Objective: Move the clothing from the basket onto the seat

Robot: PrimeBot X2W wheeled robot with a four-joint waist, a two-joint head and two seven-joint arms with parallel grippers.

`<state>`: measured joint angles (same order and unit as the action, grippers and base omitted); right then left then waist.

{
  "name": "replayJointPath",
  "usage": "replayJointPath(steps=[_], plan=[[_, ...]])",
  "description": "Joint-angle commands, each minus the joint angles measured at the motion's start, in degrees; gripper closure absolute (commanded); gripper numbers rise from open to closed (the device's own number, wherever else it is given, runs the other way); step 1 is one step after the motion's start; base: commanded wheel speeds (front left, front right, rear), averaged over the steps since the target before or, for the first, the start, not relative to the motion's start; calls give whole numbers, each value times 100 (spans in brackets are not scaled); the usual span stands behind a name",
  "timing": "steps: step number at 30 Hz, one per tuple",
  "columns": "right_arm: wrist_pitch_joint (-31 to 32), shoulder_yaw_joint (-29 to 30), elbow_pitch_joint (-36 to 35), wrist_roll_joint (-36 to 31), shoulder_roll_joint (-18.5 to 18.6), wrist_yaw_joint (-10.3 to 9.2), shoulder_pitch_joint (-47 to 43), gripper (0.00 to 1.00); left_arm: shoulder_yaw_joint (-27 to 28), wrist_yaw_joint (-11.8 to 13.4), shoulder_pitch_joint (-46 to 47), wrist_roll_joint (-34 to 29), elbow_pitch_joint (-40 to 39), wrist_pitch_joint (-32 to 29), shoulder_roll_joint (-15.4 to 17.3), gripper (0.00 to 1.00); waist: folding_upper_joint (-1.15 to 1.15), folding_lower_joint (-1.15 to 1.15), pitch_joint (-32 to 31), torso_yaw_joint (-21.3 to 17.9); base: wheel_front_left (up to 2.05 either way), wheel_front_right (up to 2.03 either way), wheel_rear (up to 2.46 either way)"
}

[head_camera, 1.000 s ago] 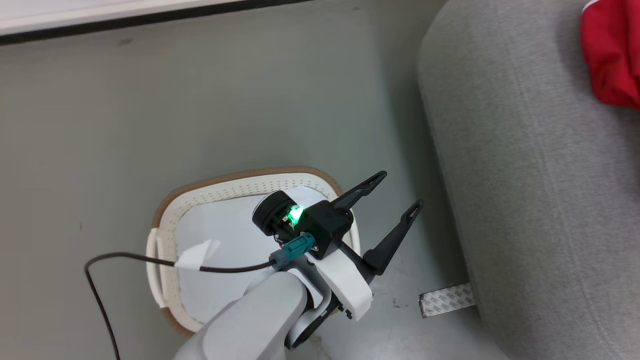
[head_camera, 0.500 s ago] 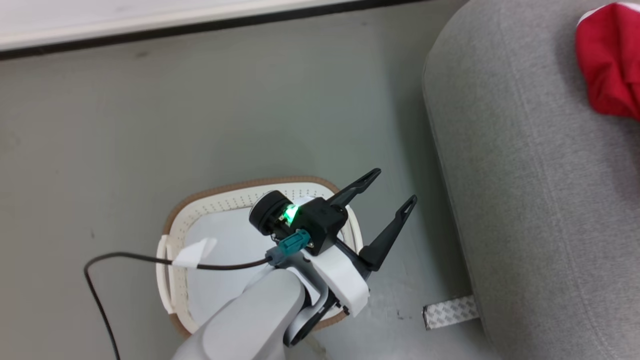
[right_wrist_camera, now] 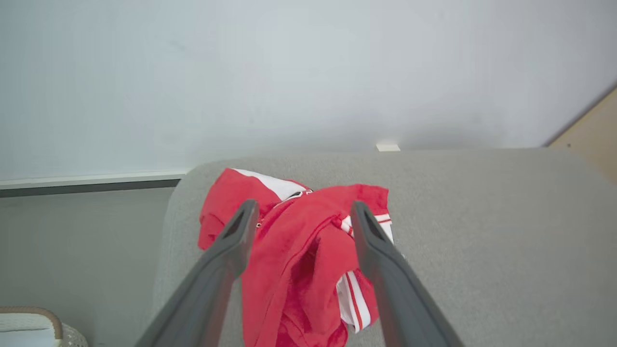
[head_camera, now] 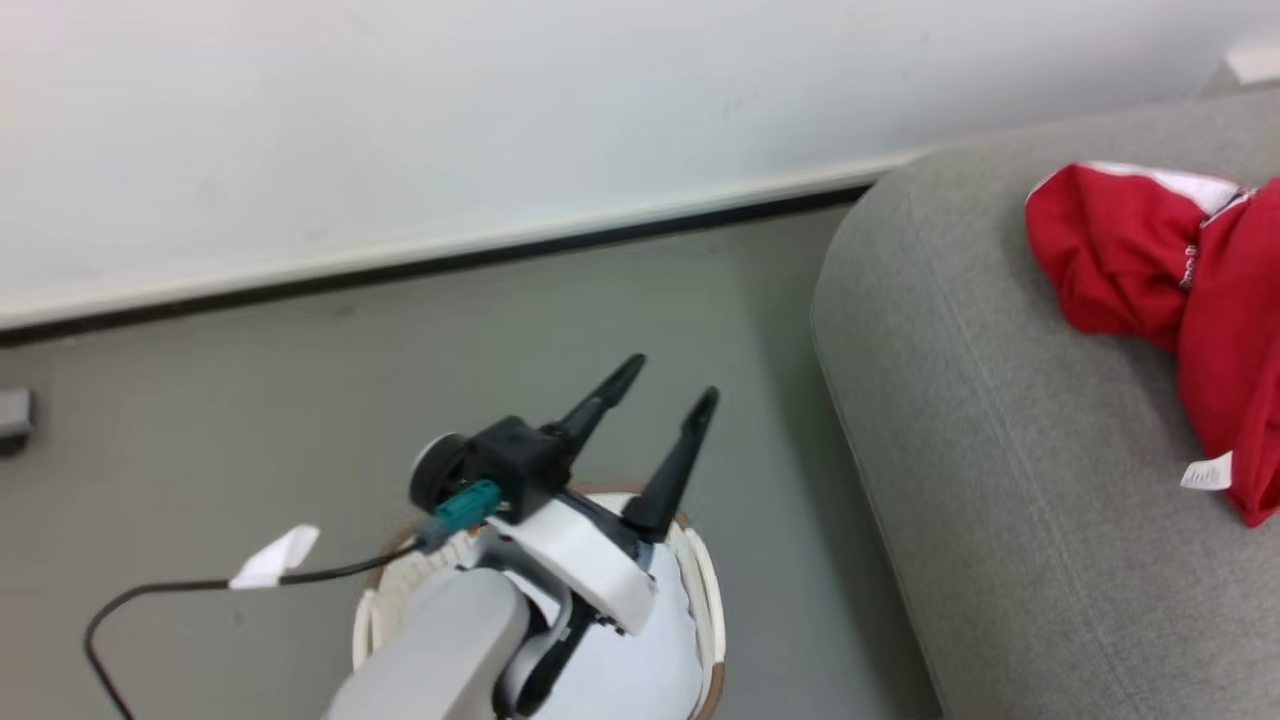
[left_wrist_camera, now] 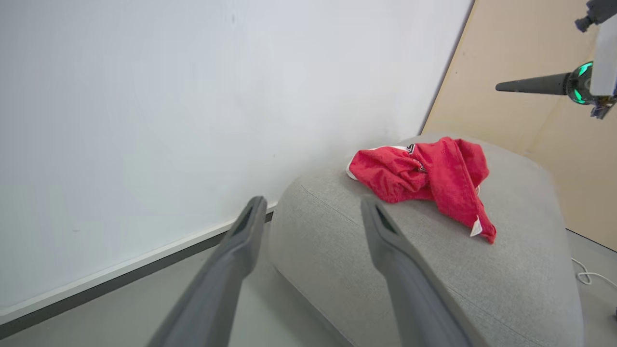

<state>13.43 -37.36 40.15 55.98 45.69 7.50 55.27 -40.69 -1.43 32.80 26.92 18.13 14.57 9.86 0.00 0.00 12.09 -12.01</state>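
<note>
The head camera has tipped up since a second ago: white wall now spans the top, and the basket (head_camera: 708, 600) sits at the bottom centre, half behind the left arm. The left gripper (head_camera: 671, 380) stays spread wide and empty above it. The clothing (head_camera: 1150, 260) lies heaped on the seat (head_camera: 1000, 480) at the upper right. In the right wrist view, the right gripper (right_wrist_camera: 303, 208) stands open over that heap, holding nothing.

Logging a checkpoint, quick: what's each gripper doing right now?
Left gripper: open, empty.
Right gripper: open, empty, above the clothing on the seat.
</note>
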Motion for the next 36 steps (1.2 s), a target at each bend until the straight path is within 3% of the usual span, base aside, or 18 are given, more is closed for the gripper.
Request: replayJointPath(steps=[1, 7, 14, 18, 24, 28, 36], plan=[[-127, -47, -103, -35, 97, 0, -131, 0, 74, 34, -121, 124, -46, 13, 57, 0, 0, 0, -402, 79, 0, 0, 0], [-1192, -40, -936, -143, 133, 0, -546, 0, 732, 210, -529, 529, -316, 58, 337, 0, 0, 0, -866, 223, 0, 0, 0], [-2397, 386, -1420, -390, -222, 0, -1494, 0, 1359, 602, -1156, 748, -503, 57, 639, 0, 0, 0, -1193, 390, 0, 0, 0], [-2767, 944, -1568, -753, -659, 0, -2208, 0, 1739, 801, -1573, 599, -559, 58, 730, 0, 0, 0, -1290, 433, 0, 0, 0], [-2859, 2033, -2162, -1524, -1763, 1, -3400, 0, 2442, 928, -2252, 87, -724, 56, 619, 0, 0, 0, -1354, 518, 0, 0, 0], [-2859, 2359, -2673, -2010, -2502, 1, -4246, 0, 2849, 797, -2590, -310, -765, 57, 462, 0, 0, 0, -1330, 642, 0, 0, 0], [-2861, 2440, -3143, -2660, -3365, 1, -5124, 0, 3436, 445, -3106, -1035, -726, 57, -117, 0, 0, 0, -1313, 745, 0, 0, 0]])
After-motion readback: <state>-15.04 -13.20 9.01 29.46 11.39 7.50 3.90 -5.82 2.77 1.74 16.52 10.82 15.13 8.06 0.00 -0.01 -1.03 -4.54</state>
